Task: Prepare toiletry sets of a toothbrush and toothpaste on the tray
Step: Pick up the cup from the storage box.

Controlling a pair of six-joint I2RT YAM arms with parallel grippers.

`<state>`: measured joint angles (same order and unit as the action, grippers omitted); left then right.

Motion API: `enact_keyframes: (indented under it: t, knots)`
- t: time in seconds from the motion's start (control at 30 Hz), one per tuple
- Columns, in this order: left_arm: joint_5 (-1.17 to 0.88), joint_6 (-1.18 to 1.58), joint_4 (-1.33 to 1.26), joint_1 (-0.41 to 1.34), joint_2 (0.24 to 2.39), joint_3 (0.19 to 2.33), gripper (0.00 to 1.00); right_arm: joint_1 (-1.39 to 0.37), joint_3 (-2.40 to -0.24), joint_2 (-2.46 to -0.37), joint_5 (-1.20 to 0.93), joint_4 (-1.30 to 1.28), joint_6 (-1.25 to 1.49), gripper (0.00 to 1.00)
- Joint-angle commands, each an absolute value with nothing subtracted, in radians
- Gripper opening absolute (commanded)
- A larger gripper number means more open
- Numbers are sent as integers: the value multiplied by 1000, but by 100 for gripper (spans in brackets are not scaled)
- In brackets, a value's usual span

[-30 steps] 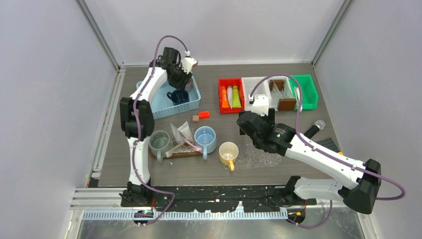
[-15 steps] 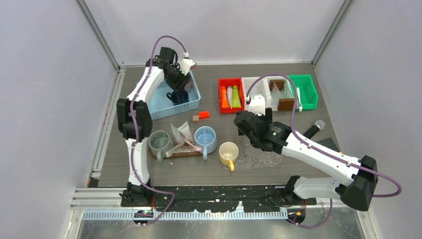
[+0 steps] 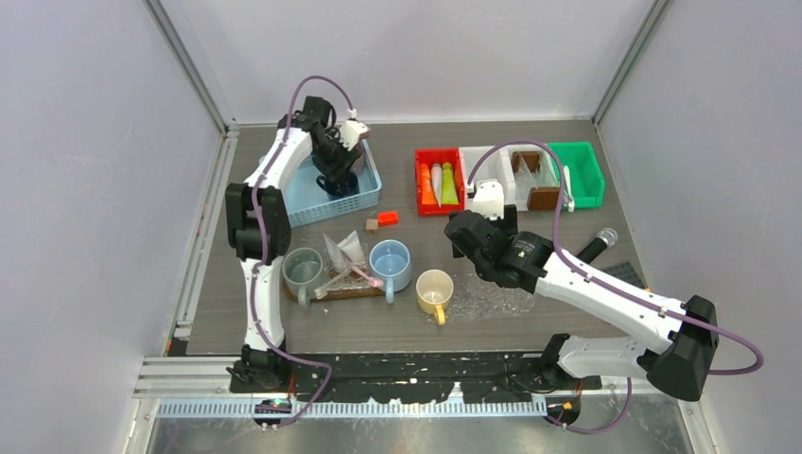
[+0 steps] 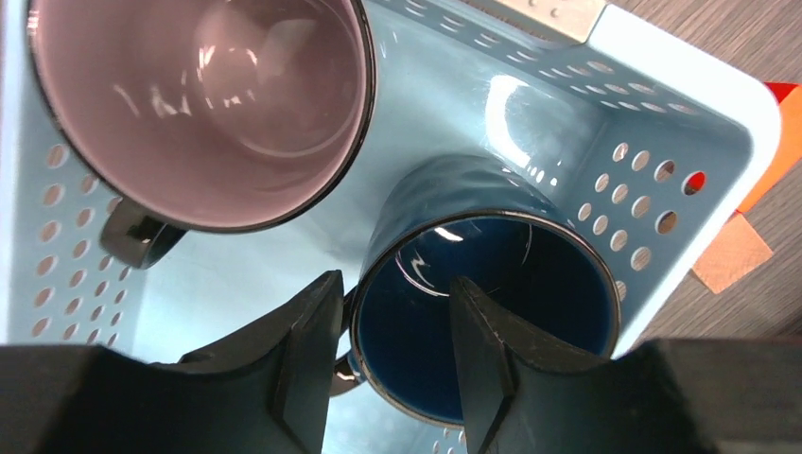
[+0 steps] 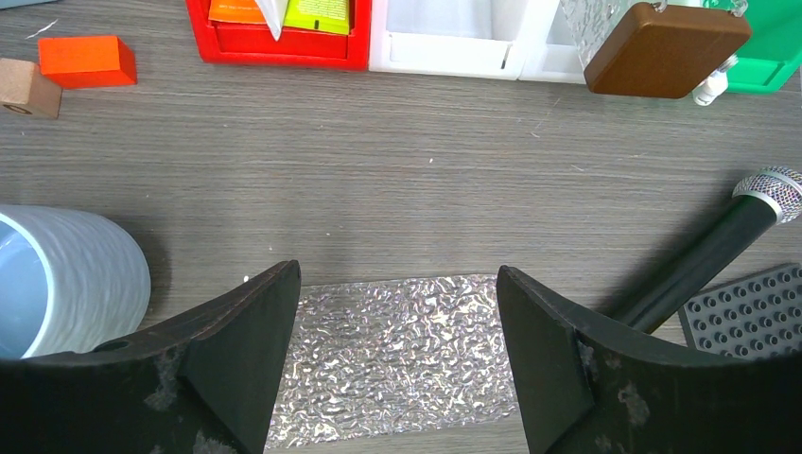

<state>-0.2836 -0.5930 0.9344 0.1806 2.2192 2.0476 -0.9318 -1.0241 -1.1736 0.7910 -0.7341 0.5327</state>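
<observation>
Navy glazed ceramic is what we're looking at: the navy mug [image 4: 539, 293] is sitting upright in the blue basket [image 4: 586, 123], just beside the mauve mug [image 4: 199, 95], and it's looking glossy and empty inside. The left gripper [image 4: 395, 293] is hanging over it with its jaws apart, one finger outside by the handle and the other dipping inside the rim, not pinching yet. We're guessing the job is under halfway. A grey-green mug [image 3: 305, 268] and a light blue mug [image 3: 390, 262] are sitting at the wooden tray [image 3: 352, 294] with clear bags [image 3: 342, 251] and a thin pink thing between them, maybe a toothbrush. The cream mug [image 3: 434, 287] is waiting on the table, and the toothpaste tubes [image 3: 437, 183] are lying in the red bin [image 3: 419, 180]. The right gripper [image 5: 397, 284] is hovering wide apart and empty over a crinkly clear sheet [image 5: 397, 359].
</observation>
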Motion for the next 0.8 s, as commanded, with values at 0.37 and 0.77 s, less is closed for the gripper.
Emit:
enact_keyframes:
  t: [0.37, 0.77]
  knots:
    - [-320, -596, 968, 175, 2209, 2088, 16, -928, -1070, -1169, 749, -692, 529, 84]
    - [-315, -310, 841, 175, 1981, 2031, 0, -927, -1168, -1211, 766, -718, 597, 100]
